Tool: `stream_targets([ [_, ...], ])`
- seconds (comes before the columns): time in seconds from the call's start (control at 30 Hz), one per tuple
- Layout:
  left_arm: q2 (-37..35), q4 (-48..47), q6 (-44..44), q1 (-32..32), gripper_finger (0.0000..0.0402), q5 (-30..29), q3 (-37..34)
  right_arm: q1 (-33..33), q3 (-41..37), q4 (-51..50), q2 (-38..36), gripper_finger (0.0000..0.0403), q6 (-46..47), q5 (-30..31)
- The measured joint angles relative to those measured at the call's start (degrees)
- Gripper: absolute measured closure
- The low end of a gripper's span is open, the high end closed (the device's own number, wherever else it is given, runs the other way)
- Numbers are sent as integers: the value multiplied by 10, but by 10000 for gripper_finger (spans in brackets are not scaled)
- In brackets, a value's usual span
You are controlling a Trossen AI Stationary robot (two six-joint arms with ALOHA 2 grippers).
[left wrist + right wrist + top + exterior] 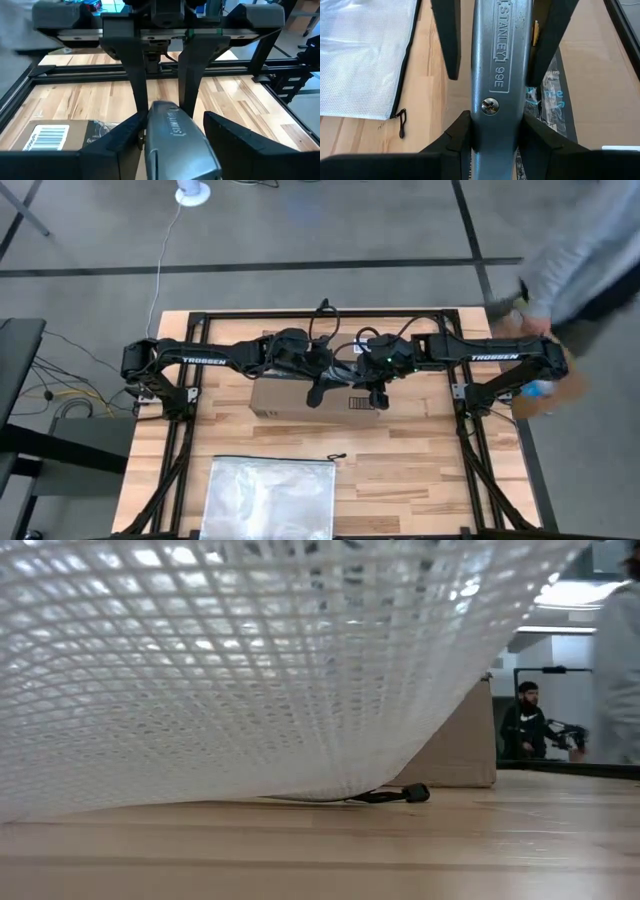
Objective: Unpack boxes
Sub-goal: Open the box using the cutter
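We see the cardboard box (300, 398) lying at the middle of the wooden bench (420, 470), under both arms where they meet. In the right wrist view, the right pincer (492, 135) is clamped on a grey utility knife (495, 60) held above the box's dark printed tape strip (552, 100). In the left wrist view, the left pincer (170, 131) holds its fingers on either side of the same knife, but we cannot tell whether they press on it. The barcode label (49, 137) shows on the box top. A mesh zip bag (270, 498) lies near the bench's front edge, apart from the box. A person (575, 250) stands beside the bench's right side.
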Motion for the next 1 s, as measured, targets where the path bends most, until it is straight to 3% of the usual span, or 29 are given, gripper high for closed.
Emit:
stream_targets([
  [0.17,0,-5,0,0,275,0,0,0,0,1,7,301,-3,-2],
  [0.37,0,-14,-6,0,280,2,-1,6,0,3,16,298,0,-1],
  [0.5,-1,-17,-22,2,280,2,-1,2,0,-8,6,228,2,0],
  [0.6,-15,-52,-24,10,280,1,-1,-2,21,-85,-11,177,4,2],
  [0.73,-61,-136,-15,37,280,1,-1,-8,39,-214,-43,155,29,2],
  [0.8,-85,-162,-15,53,280,2,-1,-9,31,-232,-61,152,46,2],
  [0.9,-119,-145,-23,72,280,28,-16,-5,-25,-188,-103,151,65,2],
  [1.0,-146,-81,-49,87,280,46,-49,0,-119,-18,-160,150,87,7],
])
